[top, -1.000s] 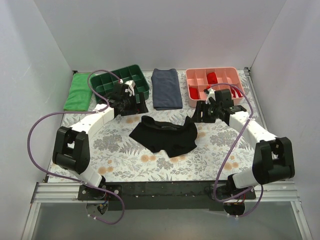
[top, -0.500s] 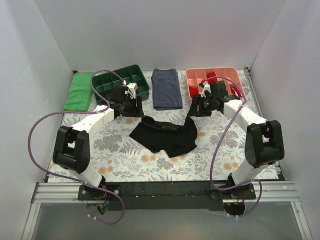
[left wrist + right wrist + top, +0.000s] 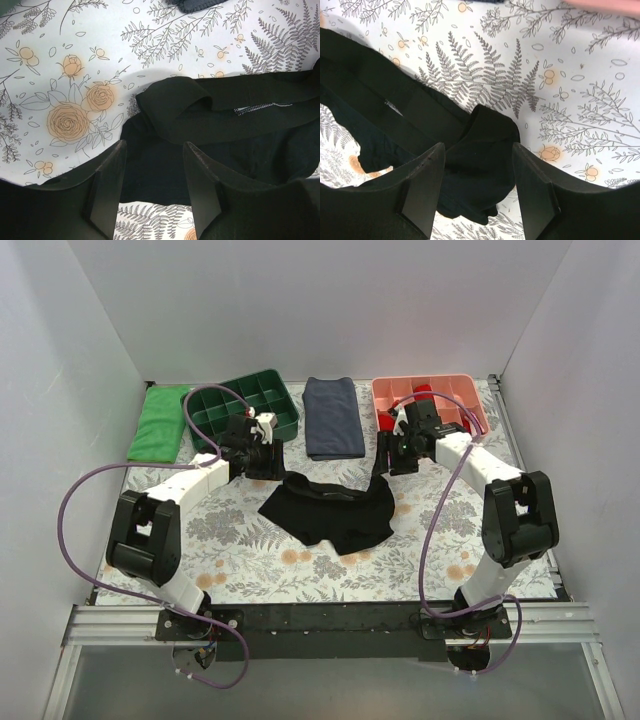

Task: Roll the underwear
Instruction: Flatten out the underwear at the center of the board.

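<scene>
The black underwear point(image 3: 330, 510) lies crumpled on the floral table, waistband toward the back. My left gripper point(image 3: 268, 462) is open, above the underwear's back left corner; in the left wrist view point(image 3: 152, 187) the black fabric point(image 3: 210, 120) shows between its fingers. My right gripper point(image 3: 390, 462) is open, above the back right corner; in the right wrist view point(image 3: 477, 192) a folded corner of the underwear point(image 3: 485, 155) lies between its fingers. Neither gripper holds the cloth.
A green tray point(image 3: 245, 408) stands at the back left with a green cloth point(image 3: 158, 422) beside it. A folded navy-grey cloth point(image 3: 332, 417) lies at the back middle. A pink tray point(image 3: 430, 392) with red rolled garments stands at the back right.
The right gripper has moved back and inward toward the underwear's back right corner; the right arm has folded in more. The underwear has not moved.
</scene>
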`<state>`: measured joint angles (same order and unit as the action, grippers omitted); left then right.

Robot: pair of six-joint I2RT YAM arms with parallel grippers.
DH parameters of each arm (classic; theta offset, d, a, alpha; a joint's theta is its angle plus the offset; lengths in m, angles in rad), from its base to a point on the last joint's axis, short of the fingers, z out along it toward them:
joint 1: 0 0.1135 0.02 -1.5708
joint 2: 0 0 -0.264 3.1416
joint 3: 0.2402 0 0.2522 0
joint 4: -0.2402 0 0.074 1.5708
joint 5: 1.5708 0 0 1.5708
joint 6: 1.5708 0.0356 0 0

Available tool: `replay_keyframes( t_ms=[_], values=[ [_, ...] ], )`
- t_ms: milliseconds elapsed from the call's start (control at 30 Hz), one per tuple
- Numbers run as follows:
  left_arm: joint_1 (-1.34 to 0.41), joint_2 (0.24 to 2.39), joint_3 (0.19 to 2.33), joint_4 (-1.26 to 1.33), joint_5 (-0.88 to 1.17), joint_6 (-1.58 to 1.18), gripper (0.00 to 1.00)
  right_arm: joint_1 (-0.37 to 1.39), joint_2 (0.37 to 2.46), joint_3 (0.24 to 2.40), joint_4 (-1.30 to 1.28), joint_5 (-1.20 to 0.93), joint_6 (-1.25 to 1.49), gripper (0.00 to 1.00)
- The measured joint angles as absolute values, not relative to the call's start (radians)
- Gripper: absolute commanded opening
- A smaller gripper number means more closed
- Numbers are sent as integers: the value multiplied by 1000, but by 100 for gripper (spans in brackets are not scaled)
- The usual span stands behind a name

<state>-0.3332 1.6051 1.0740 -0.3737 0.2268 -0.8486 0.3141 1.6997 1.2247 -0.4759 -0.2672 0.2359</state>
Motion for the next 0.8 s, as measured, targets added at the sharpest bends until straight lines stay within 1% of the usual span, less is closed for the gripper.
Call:
replay_keyframes(
  t_ms=[100,333,433,500,533,633,733,767,800],
  values=[
    [-341,1610,1074,-368,230,-849,47,331,1729,1272,-501,-235,233,61],
    [-400,1658,1086,-369,212,-848,45,369,1821,1382,-569,-142,231,59],
    [-419,1666,1086,-379,185,-849,56,380,1827,1376,-574,-127,221,61],
    [-422,1660,1084,-375,170,-852,61,382,1818,1350,-552,-134,213,62],
    [-422,1653,1079,-366,163,-853,65,383,1811,1331,-540,-142,209,62],
    [-422,1626,1060,-356,145,-856,65,383,1792,1284,-519,-170,205,62],
    [-421,1619,1058,-344,137,-857,61,383,1789,1271,-510,-187,205,62],
    [-421,1620,1058,-341,136,-857,55,383,1789,1268,-505,-187,205,62],
    [-421,1620,1058,-336,134,-856,51,383,1789,1267,-501,-186,205,63]
  ],
)
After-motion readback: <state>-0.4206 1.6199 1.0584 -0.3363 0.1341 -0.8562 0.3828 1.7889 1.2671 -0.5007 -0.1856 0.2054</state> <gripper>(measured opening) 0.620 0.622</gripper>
